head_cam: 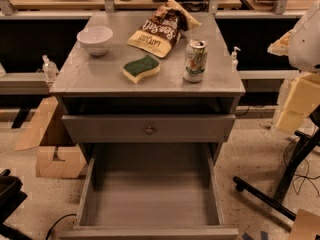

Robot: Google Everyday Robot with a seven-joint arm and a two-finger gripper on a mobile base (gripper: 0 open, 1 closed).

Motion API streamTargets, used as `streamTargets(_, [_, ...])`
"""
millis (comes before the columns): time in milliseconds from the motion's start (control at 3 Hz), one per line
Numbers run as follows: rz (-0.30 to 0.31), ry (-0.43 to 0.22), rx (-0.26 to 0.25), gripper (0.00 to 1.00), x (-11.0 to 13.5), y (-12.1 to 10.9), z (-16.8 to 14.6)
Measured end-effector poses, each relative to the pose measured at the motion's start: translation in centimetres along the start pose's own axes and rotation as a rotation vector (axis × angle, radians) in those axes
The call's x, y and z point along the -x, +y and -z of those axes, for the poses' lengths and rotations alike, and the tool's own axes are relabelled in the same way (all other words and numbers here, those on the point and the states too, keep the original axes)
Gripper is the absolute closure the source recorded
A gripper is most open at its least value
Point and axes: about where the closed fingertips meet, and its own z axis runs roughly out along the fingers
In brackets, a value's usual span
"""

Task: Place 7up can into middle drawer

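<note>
Gripper (284,43) is hanging at the right edge of view, off the cabinet's right side and well apart from everything on top. It is spread fully open.

7up can (195,60) is standing upright on the cabinet top (100,76), toward the right front corner, not yet grasped. Sponge (141,68) is lying to its left, chip bag (161,29) is lying behind it, and white bowl (95,39) is sitting far left. Middle drawer (150,199) is standing pulled out below, floor bare, under the closed drawer front (149,130) with the knob.

Risks, as judgement:
- A sideways approach from the right is likely shoving or tipping the can toward the sponge.
- The thin shiny wall is probably slipping or denting under a bad squeeze.
- The way down is passing the top's front lip and the knobbed front, so the can is risking a clip there.
- Letting go too high is risking a topple and roll on the bare floor.
</note>
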Motion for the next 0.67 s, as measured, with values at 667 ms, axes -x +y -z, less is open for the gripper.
streamTargets(667, [-0.039,-0.08,-0.021,0.0,0.2,-2.0,-0.8])
